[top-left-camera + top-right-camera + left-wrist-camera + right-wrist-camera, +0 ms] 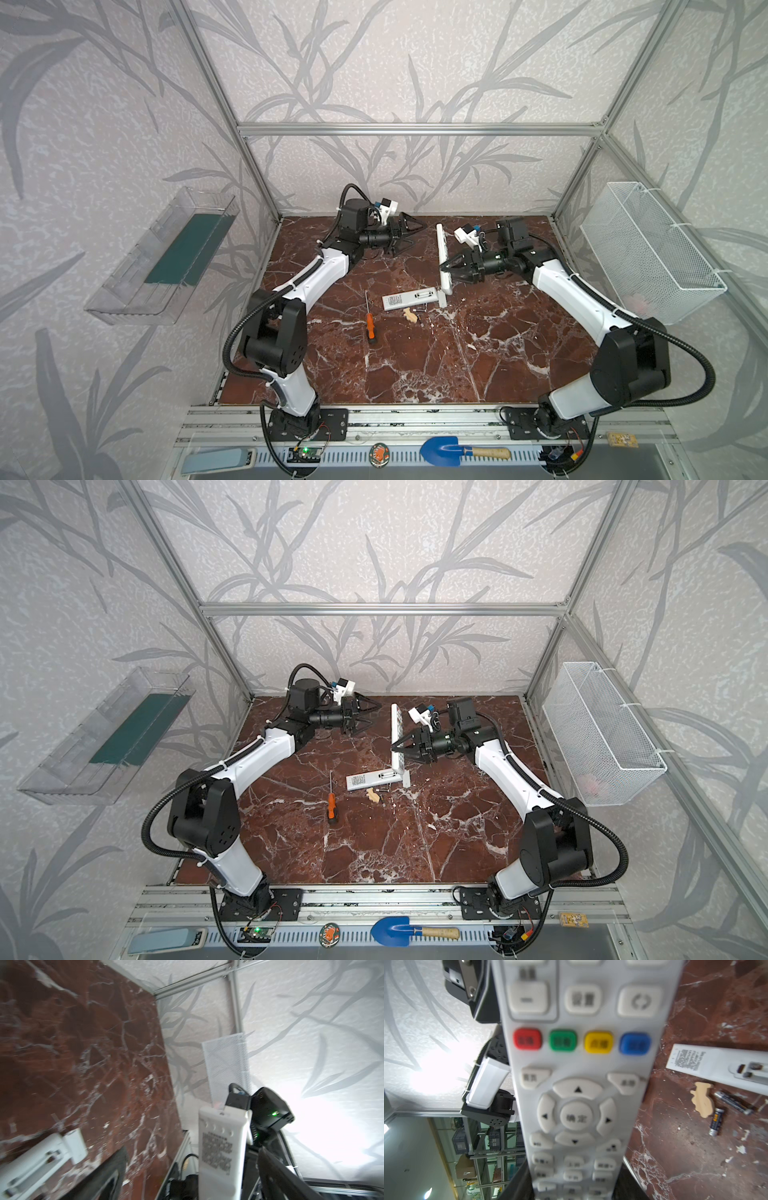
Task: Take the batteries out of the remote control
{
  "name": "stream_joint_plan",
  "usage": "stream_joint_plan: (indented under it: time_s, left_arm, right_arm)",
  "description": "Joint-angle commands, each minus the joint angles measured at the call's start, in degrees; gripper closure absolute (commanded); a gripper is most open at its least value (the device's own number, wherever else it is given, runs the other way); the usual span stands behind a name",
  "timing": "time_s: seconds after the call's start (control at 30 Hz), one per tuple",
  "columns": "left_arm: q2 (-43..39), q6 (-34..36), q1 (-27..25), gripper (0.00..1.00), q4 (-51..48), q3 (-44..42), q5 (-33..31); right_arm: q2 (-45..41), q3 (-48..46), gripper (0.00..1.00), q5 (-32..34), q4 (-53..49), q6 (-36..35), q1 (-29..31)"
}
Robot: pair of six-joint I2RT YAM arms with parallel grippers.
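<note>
Standing inside an aluminium frame, backing onto pale walls patterned with grey leaves. Looking down on a red-brown marbled bench. Hanging a clear plastic shelf left, a white mesh basket right.

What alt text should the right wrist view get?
A white push-button remote control with red, green, yellow and blue keys fills the blurred foreground. Past it on the red-brown marble tabletop lie a second white remote, back up with its battery bay open, a small pale wooden cutout and two dark cylindrical batteries.
</note>
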Motion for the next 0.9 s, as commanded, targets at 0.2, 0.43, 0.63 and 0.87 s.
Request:
stream_joint_plan:
  time_s: [0.2, 0.43, 0.63, 0.87]
  left_arm:
    - [1.2, -17.8, -4.4, 0.02, 24.4, 1.2, 7.7]
    - [1.8, -17.9, -5.6, 0.02, 24.5, 2.0, 8.2]
    - [2.3, -15.7, -5.5, 0.04, 21.3, 1.6, 7.6]
    - [3.2, -18.7, -5.6, 0.23, 25.6, 2.7, 7.3]
  right_arm:
    - [-2.4, 1.1, 0.77, -6.3, 10.7, 7.5, 0.4]
    - [-2.9, -0.2, 0.79, -7.5, 19.4, 14.3, 1.3]
    - [-3.0, 0.5, 0.84, -7.7, 19.3, 14.4, 1.5]
    - [-2.6, 0.4, 0.84, -7.7, 18.4, 13.7, 1.8]
